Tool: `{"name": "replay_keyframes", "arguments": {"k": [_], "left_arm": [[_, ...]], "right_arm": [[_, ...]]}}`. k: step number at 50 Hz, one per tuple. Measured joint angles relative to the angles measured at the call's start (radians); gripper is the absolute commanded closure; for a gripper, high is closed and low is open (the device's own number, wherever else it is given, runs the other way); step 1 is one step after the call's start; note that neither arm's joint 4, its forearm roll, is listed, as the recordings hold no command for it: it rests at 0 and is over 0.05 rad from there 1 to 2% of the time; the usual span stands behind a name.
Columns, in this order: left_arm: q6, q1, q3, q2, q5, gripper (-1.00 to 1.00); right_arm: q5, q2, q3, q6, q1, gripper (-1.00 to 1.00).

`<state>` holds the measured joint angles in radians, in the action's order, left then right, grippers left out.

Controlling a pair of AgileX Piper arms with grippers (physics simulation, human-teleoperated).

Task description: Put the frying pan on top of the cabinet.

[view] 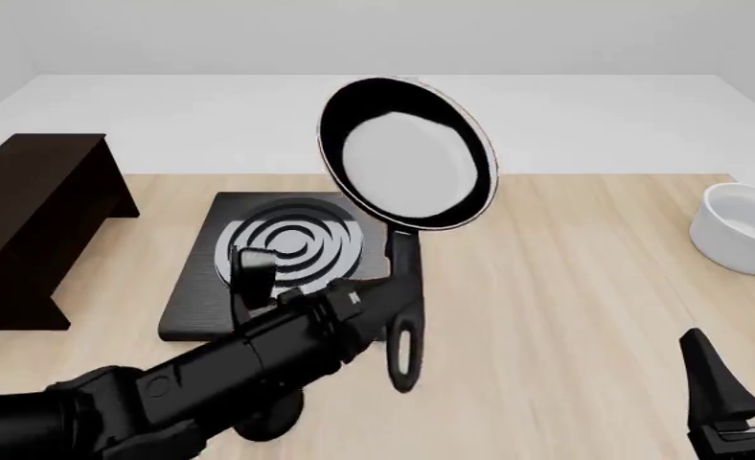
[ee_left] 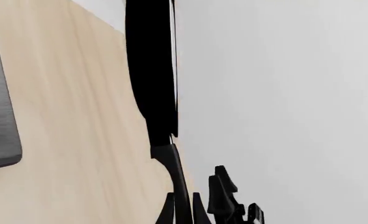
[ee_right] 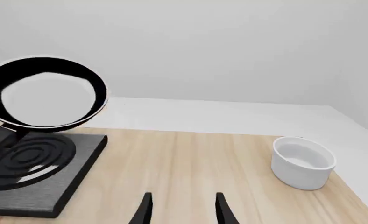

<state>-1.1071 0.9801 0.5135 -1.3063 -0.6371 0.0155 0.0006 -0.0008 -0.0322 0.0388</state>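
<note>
Frying pan off the table, lifted above the stove slab, tilted up on edge so its pale inside faces the front camera; handle hangs down toward the near side. Left gripper pinches the handle, fingers closed on it. Cabinet sits at the table's left edge, well apart from the pan, flat top bare. White bowl stands near the right edge. Right gripper low over the near right of the table, fingers spread, holding nothing.
</note>
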Motion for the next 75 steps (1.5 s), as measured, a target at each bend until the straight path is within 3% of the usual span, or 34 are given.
{"name": "replay_keyframes", "arguments": {"k": [18,36,55,75], "left_arm": [[0.081,-0.23,0.02,0.325,0.267,1.0],[0.085,-0.492,0.035,0.504,0.381,1.0],[-0.017,-0.733,-0.028,0.562,0.35,1.0],[-0.11,-0.886,-0.108,0.498,0.235,1.0]], "right_arm": [[0.002,0.001,0.0,-0.001,0.001,-1.0],[-0.001,0.0,-0.003,-0.004,0.005,-1.0],[-0.001,0.001,-0.002,-0.012,0.008,-1.0],[-0.002,0.001,0.0,-0.017,0.011,-1.0]]}}
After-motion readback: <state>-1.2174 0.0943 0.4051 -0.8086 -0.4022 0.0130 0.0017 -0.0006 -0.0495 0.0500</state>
